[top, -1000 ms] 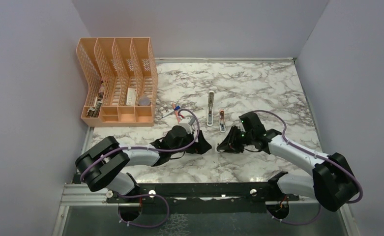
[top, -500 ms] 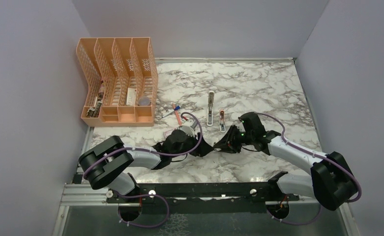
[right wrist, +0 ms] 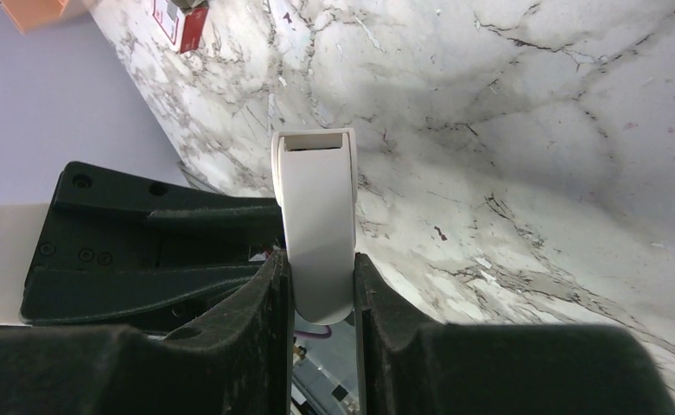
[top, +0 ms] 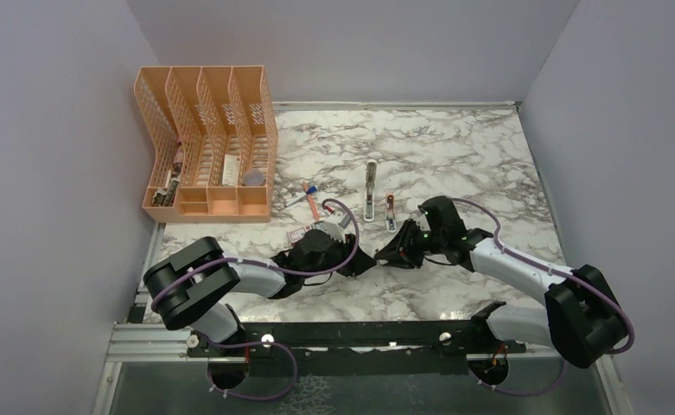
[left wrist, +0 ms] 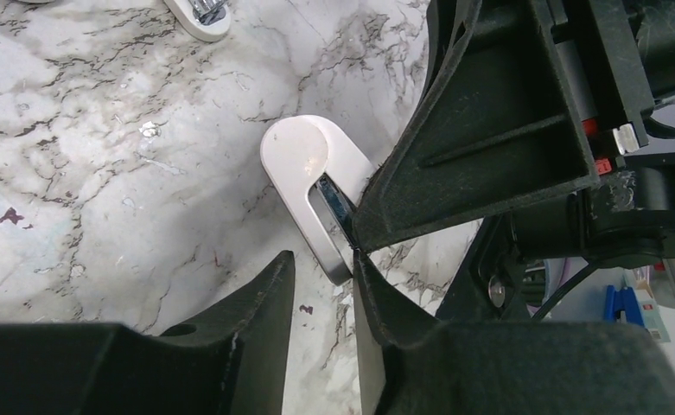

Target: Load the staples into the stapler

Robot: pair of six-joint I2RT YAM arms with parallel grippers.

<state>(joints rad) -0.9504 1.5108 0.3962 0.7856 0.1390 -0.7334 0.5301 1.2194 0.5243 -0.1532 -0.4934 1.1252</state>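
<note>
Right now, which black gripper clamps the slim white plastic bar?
The right gripper: its fingers pinch the white bar. The left gripper merely straddles its tip, gap showing.

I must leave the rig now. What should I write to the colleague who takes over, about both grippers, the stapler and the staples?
Right gripper: shut on the slim white stapler, gripping it at one end.
Left gripper: jaws partly open at the stapler's other end, not clamped on it.
Staples: only the red-and-white box shows, lying on the marble table. No staple strip is visible.
A long white-and-silver piece and a shorter piece lie beyond the grippers. I cannot tell what they belong to.
Done: the stapler is gripped.
Left: open it, fetch the staples, load them, close it.
</note>
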